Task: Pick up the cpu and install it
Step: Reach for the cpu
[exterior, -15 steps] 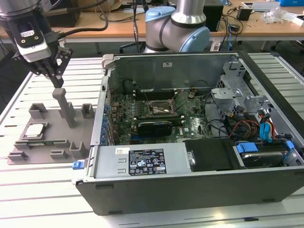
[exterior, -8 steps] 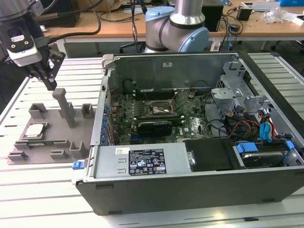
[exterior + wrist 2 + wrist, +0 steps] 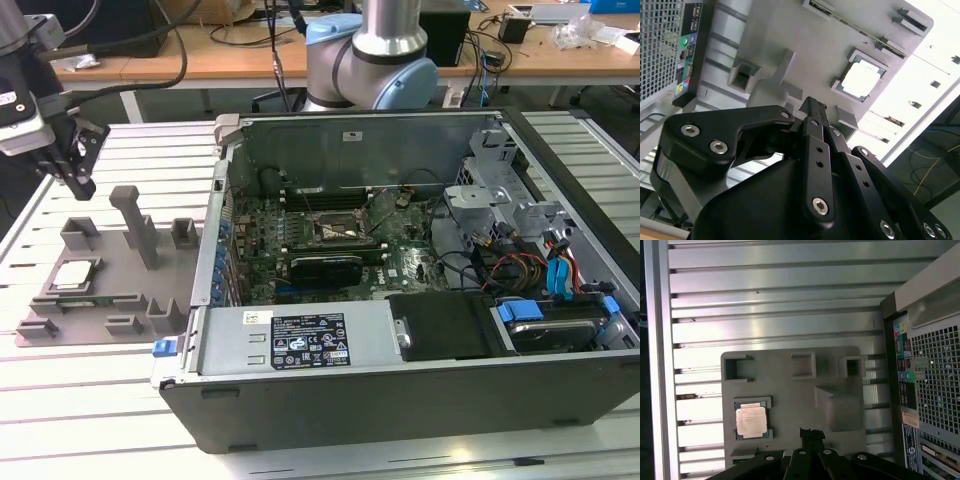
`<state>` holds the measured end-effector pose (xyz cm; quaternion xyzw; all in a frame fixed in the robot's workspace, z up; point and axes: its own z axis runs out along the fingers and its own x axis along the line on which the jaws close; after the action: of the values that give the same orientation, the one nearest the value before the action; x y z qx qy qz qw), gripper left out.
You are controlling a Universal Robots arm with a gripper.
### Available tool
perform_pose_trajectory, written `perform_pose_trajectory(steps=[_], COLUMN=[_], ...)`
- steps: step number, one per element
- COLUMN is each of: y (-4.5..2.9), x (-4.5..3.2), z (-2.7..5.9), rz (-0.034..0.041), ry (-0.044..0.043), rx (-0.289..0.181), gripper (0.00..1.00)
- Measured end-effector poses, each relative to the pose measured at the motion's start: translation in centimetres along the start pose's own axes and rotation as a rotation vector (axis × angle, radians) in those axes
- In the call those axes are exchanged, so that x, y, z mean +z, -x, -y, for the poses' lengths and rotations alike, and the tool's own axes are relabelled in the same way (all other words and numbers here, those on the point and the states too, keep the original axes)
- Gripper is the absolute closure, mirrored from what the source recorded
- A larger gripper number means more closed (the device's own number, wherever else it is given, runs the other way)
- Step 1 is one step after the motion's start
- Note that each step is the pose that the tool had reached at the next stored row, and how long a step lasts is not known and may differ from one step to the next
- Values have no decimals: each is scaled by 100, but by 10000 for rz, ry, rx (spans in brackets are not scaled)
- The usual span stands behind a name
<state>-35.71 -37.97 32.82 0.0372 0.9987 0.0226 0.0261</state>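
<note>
The cpu is a small square chip with a shiny metal top, lying flat in a corner pocket of the grey plastic tray. It also shows as the cpu in the second wrist view and the cpu in the first wrist view. My gripper hangs in the air above the tray's far side, well clear of the chip. Its black fingers lie together, shut with nothing between them. The fingertips sit off to one side of the chip. The motherboard socket lies inside the open computer case.
The tray carries an upright grey post and several low blocks near my gripper. The open case stands on the slatted metal table at the exterior view's right of the tray, its back panel close by. My arm's base stands behind the case.
</note>
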Motion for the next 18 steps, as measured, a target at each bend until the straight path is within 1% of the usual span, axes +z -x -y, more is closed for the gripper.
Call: perform_pose_trajectory(steps=[1, 3, 4, 14, 15, 18], y=[-41, -89, -128, -373, -418, -480], x=[16, 35, 53, 189, 214, 247], z=[0, 1, 2, 24, 28, 35], rz=[0, -1, -1, 0, 0, 0], ry=[0, 0, 0, -1, 0, 0], rx=[1, 0, 1, 1, 1, 1], gripper=[89, 89, 89, 89, 89, 89])
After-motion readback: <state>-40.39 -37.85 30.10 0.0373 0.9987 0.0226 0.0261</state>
